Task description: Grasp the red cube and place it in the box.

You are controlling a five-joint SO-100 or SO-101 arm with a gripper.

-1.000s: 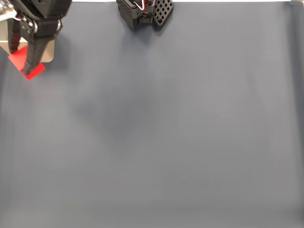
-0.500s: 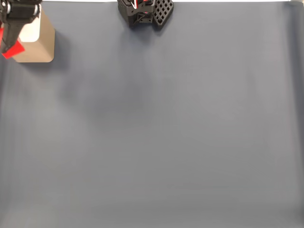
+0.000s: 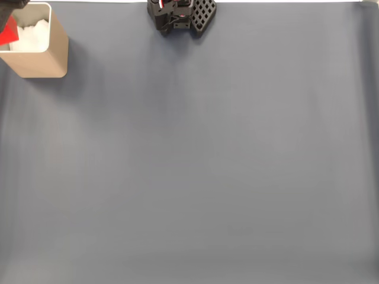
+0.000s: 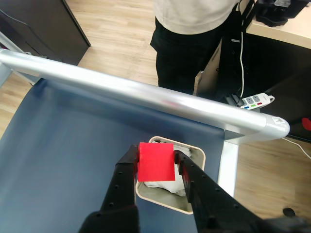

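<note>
Gripping red cube (image 4: 156, 161): end effector (image 4: 155, 160) | above box (image 4: 197, 156) (interior partly hidden)

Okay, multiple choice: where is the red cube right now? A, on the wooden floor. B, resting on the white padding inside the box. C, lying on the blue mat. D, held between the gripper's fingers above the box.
D: in the wrist view the red cube sits clamped in the gripper, above the open box.
</note>
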